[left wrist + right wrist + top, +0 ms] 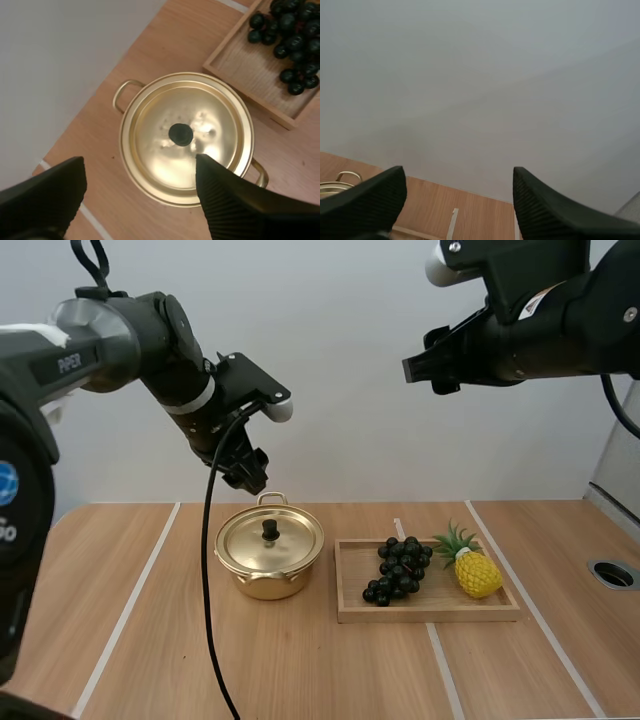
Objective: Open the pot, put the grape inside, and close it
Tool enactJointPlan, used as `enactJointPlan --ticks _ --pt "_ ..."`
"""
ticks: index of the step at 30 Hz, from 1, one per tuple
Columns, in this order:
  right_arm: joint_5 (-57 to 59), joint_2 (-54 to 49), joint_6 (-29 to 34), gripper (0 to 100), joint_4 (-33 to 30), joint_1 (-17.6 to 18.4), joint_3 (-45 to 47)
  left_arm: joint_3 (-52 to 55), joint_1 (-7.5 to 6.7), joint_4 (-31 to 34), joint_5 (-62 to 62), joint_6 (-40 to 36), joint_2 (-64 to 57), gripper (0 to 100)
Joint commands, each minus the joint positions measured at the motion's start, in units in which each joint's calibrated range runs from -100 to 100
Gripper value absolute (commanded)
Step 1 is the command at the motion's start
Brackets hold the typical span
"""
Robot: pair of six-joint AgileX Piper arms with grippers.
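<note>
Left gripper (139, 161) above the lidded pot (270, 558), fingers apart, right gripper (458, 172) raised, seemingly over the tray (430, 612), fingers apart, grapes (398, 568) in tray

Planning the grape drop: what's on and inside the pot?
Its gold lid with a black knob sits on the pot, left gripper open above. The inside is covered.
</note>
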Motion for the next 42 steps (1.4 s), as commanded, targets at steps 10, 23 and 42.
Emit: enactJointPlan --ticks 10,23,42 --pt "5.85 -0.39 -0.84 100 0.27 -0.25 -0.64 -12.69 -3.37 5.16 9.71 -1.26 12.61 100" --pt "7.19 -0.39 -1.10 100 0.27 -0.25 -0.64 -12.84 -4.89 6.74 9.71 -0.35 20.36 100" --pt "8.35 -0.39 -1.10 100 0.27 -0.25 -0.64 -12.84 -6.73 8.36 9.71 -1.01 22.17 100"
